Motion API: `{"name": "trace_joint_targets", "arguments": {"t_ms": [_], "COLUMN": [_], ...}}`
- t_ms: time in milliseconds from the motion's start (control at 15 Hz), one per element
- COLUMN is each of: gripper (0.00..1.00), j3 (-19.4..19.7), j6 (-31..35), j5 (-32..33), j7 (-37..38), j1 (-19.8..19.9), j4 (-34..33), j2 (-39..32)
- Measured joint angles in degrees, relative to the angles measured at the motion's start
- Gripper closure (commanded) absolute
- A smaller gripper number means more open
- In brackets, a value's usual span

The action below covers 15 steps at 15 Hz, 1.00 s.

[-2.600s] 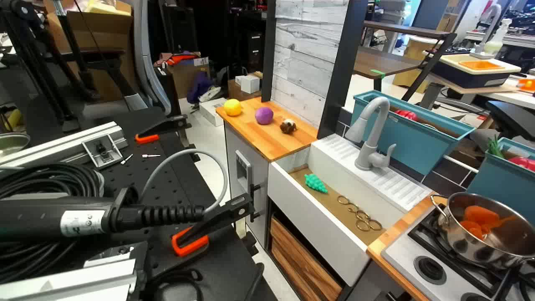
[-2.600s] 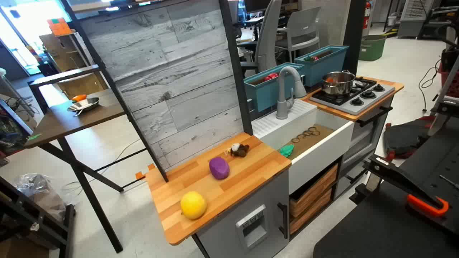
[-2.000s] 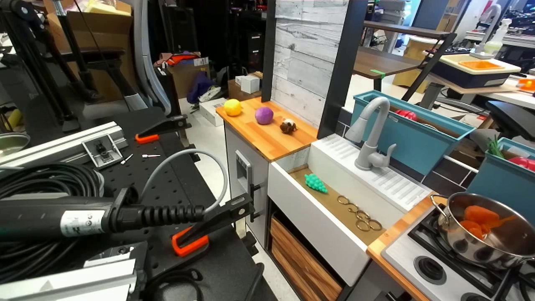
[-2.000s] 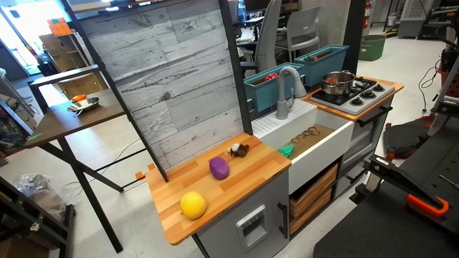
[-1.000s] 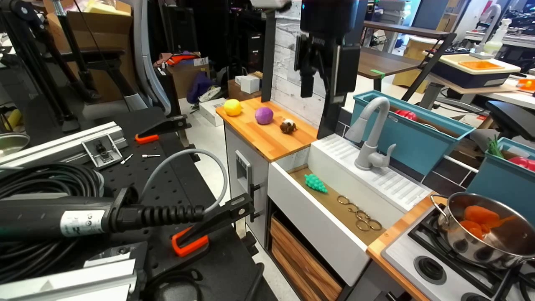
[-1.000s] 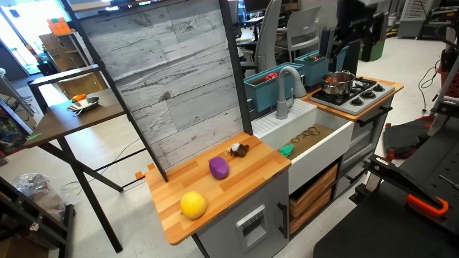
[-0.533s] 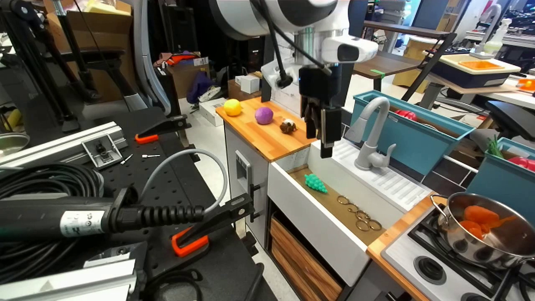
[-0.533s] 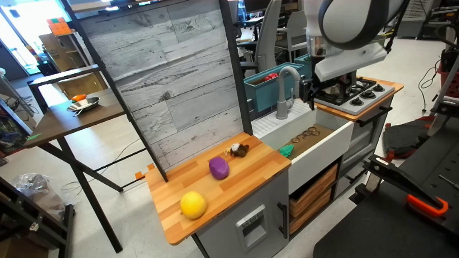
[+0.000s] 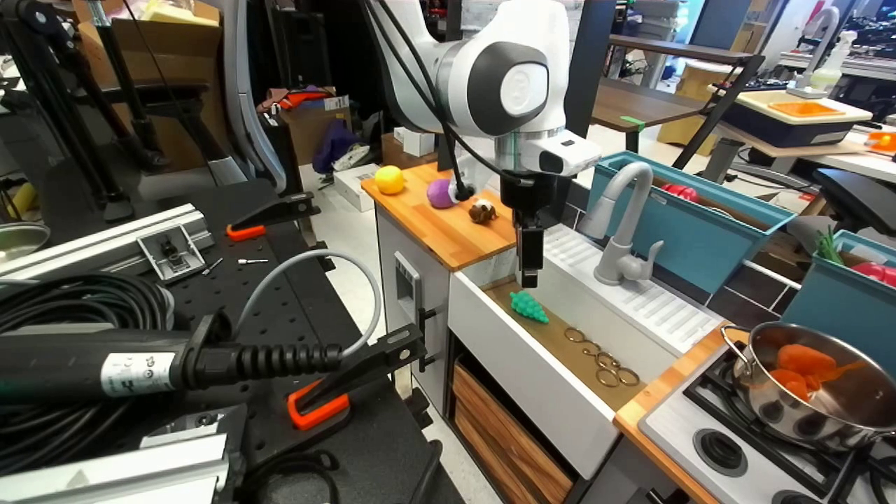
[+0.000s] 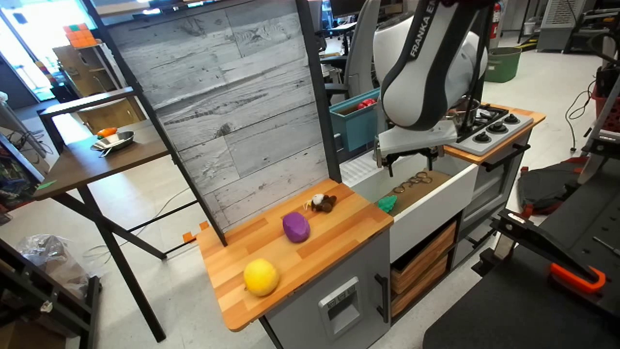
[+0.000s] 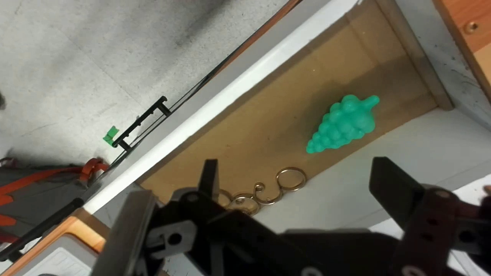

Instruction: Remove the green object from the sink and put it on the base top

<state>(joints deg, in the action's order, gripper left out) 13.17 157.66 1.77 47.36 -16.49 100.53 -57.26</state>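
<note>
While a green grape bunch (image 11: 342, 124) lies at the bottom of a white sink (image 9: 530, 381), a gripper (image 11: 296, 170) hangs above that sink, spread wide and holding nothing, presumably to straddle the bunch and carry it to the wooden countertop (image 10: 339, 228) beside the sink.

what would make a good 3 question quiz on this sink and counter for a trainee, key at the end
1. How many things sit on the wooden counter that bears the yellow ball?
2. True or false: the tool is open and apart from the green grapes.
3. What else lies in the sink with the green grapes? A) the pot B) the gold rings C) the yellow ball

Key
1. Three: the yellow ball, the purple lump and the brown toy.
2. True.
3. B.
</note>
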Motion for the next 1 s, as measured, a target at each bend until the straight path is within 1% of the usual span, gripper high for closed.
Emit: {"name": "trace_joint_targets", "arguments": {"t_ms": [400, 733, 1000], "gripper": [0.0, 0.0, 0.0], "j3": [0.2, 1.1, 1.8], "j6": [0.0, 0.0, -0.1], "j5": [-1.0, -1.0, -1.0], "j7": [6.9, 9.9, 10.7], "j1": [-1.1, -1.7, -1.7], "j4": [-10.2, -17.1, -21.1], "j2": [-9.5, -15.8, -19.8]}}
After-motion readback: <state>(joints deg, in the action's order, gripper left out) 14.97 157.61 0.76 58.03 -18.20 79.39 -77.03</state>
